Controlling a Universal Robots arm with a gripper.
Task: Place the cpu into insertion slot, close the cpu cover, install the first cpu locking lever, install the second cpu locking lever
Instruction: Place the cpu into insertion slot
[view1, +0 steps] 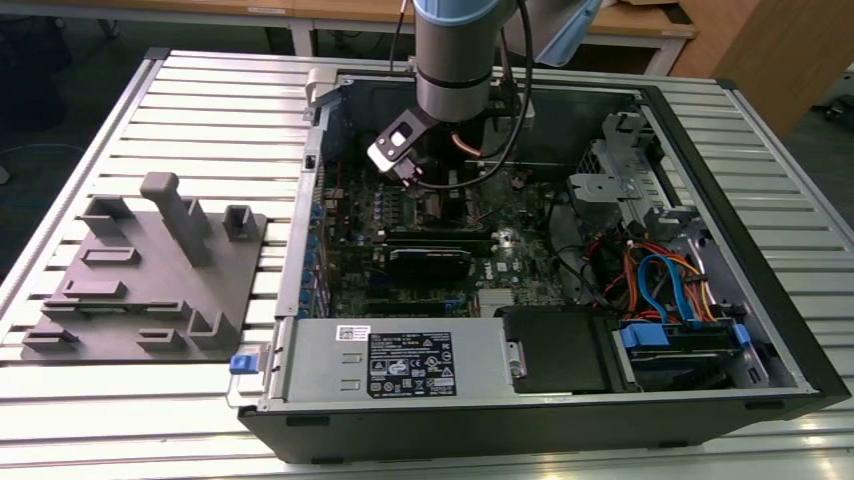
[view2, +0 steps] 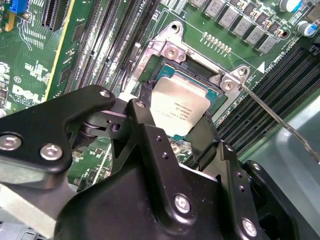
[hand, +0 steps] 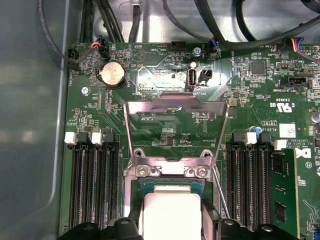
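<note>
Nearest my lens in the second wrist view is the pincer (view2: 175, 117), its black fingers (view2: 147, 125) closed against two opposite edges of the cpu (view2: 182, 107). I judge the chip gripped rather than merely flanked. The cpu lies flat, silvery top upward, directly between the fingers and directly over the slot (hand: 170, 171). Its edges run roughly parallel to the slot's rim. Whether it is fully seated or sits just proud of the contacts I cannot tell.

In the first wrist view the cover (hand: 175, 106) stands raised on its hinge at the far edge of the slot from the pincer. Its window frame is swung well clear of the chip, so nothing lies between chip and socket. A thin wire lever (view2: 280, 122) is unlatched, running out from the slot's corner across the board (view2: 30, 85) toward the memory slots.

From the exterior view, the arm (view1: 454, 60) reaches straight down into the open case (view1: 787, 330), which lies on its side on the slatted desk (view1: 160, 100).
</note>
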